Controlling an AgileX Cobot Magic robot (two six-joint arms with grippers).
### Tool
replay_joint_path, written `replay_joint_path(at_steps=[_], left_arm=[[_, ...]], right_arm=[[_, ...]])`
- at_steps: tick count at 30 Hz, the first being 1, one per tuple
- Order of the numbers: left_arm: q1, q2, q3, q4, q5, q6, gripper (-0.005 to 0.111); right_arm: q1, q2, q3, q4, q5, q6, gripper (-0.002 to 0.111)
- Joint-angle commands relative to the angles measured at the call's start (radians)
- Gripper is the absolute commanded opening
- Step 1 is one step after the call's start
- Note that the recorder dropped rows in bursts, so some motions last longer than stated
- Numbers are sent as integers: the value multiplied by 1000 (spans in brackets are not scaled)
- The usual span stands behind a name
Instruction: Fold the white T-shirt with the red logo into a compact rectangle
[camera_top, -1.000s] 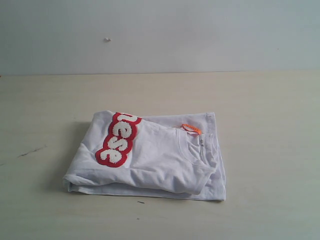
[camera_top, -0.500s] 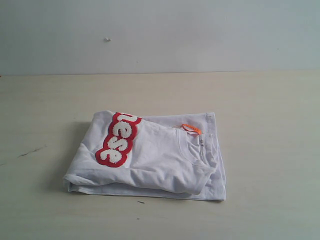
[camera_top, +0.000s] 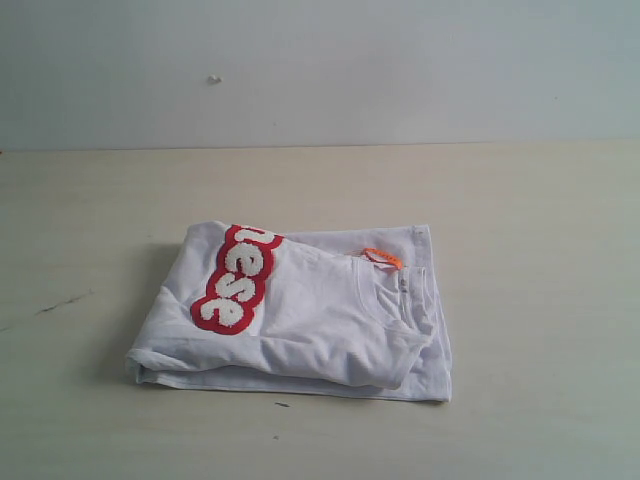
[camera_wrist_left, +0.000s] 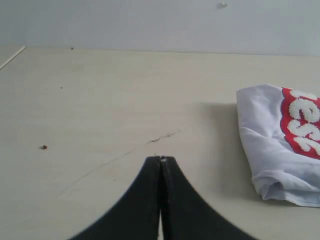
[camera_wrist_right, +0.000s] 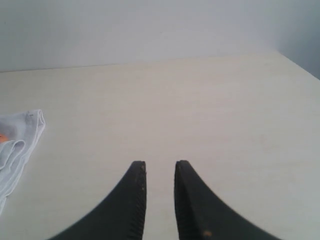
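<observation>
We have the white T-shirt (camera_top: 300, 320) lying folded into a thick, roughly rectangular bundle on the pale table (camera_top: 530, 230), and neither gripper is on it. The red logo (camera_top: 238, 280) sits on the top layer near one folded edge, and only its fluffy white letters "ese" can be read, since the rest wraps out of sight. By the ribbed collar there is an orange neck tag (camera_top: 382, 257); the small print beside it is too tiny for us to make out.

The left gripper (camera_wrist_left: 161, 159) has its jaws pressed tight together with nothing between them. The shirt's folded corner lies ahead of those tips and off to one side, well apart, and a thin dark scratch (camera_wrist_left: 162, 136) runs just ahead of them.

The right gripper (camera_wrist_right: 160, 164) has its jaws parted by a narrow gap, with bare tabletop between them. Only the shirt's collar end shows — off to the side and well clear.
</observation>
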Motion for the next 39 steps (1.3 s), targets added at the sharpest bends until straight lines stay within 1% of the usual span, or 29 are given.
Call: replay_joint_path(at_steps=[1, 10, 14, 21, 23, 32, 39], left_arm=[[1, -5, 2, 2, -14, -1, 0], [1, -5, 2, 2, -14, -1, 0], [1, -5, 2, 2, -14, -1, 0], [1, -5, 2, 2, -14, -1, 0], [1, -5, 2, 2, -14, -1, 0], [1, -5, 2, 2, -14, -1, 0], [1, -5, 2, 2, -14, -1, 0]], right_arm=[[-5, -5, 7, -10, -32, -1, 22], [-5, -5, 7, -8, -45, 1, 22], [-5, -5, 7, 21, -45, -6, 22], [-5, -5, 7, 247, -52, -221, 22], [-5, -5, 7, 277, -53, -261, 22], [-5, -5, 7, 284, -53, -277, 22], [-5, -5, 7, 284, -53, -325, 22]])
